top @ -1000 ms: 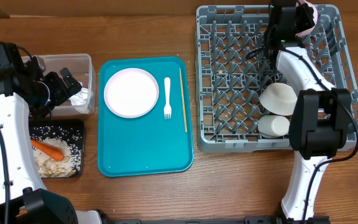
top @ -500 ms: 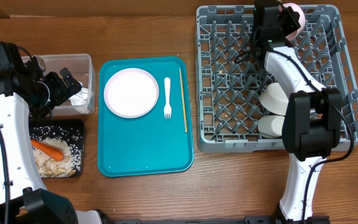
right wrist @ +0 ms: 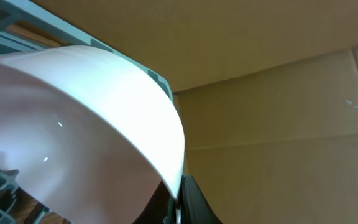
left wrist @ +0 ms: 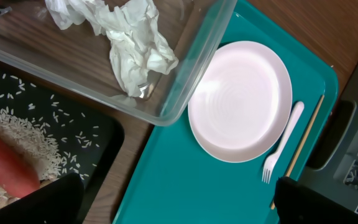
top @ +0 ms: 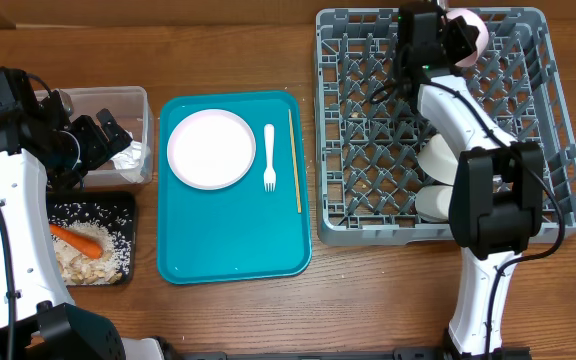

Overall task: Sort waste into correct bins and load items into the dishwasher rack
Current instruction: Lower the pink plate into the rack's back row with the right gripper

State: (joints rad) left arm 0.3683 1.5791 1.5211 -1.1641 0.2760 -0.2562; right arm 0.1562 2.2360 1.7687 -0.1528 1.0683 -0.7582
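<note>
My right gripper [top: 446, 38] is shut on the rim of the small pale pink bowl [top: 471, 33], holding it over the far edge of the grey dishwasher rack [top: 363, 150]; the bowl fills the left half of the right wrist view [right wrist: 73, 124]. A white bowl [top: 438, 158] and a white cup [top: 434, 203] lie in the rack. My left gripper [top: 93, 140] is open and empty over the clear tub [top: 138, 100], which holds crumpled tissues [left wrist: 135, 43]. The white plate [top: 211, 148], fork [top: 269, 157] and a chopstick [top: 294, 160] lie on the teal tray [top: 233, 240]. The black tray [top: 128, 205] holds a carrot [top: 78, 238], rice and scraps.
The teal tray sits between the bins on the left and the rack on the right. A cardboard wall [right wrist: 278, 106] stands behind the rack's far edge. Bare wooden table [top: 268, 320] runs along the front.
My right gripper has carried the pink bowl leftward along the rack's far edge. The left arm has not moved.
</note>
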